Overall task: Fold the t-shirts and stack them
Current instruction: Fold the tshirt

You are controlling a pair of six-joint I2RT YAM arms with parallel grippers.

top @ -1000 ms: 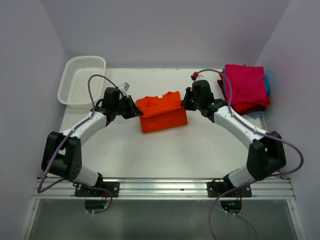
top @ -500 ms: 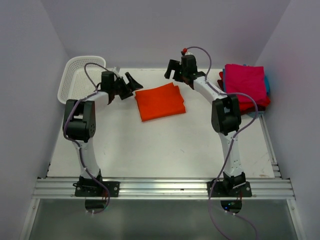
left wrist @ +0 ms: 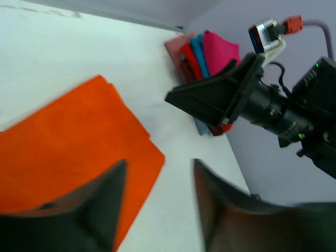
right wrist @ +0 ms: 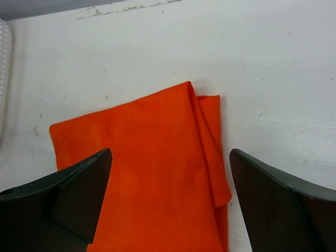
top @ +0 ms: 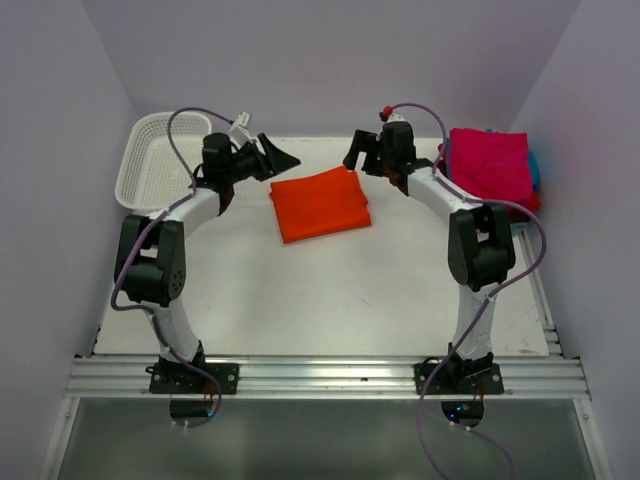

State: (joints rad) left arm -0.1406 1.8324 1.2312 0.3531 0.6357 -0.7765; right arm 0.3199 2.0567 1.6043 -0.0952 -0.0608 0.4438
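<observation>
Both sets of jaws stand apart and hold nothing. The left gripper (top: 277,158) hangs over the far left of the white table (top: 300,300), just off the orange t-shirt's far left corner. The right gripper (top: 356,150) hangs off its far right corner.

The white lattice basket (top: 150,160) sits at the far left corner of the table. The right wrist view catches only a sliver of its rim.

The stack of folded t-shirts (top: 490,168) lies at the far right corner. The magenta-pink one on top covers nearly all the rest. Red and dark maroon show only as edges on the near side, and light blue as a strip on the right.

The orange t-shirt (top: 320,203) lies folded into a flat rectangle between the grippers, well apart from the stack. In the right wrist view its right edge shows layered folds, and its near part is cut off by the frame.

The left wrist view is blurred. Its own fingers (left wrist: 100,205) are dark smears. A small connector (left wrist: 268,35) on the right wrist is too soft to read.
</observation>
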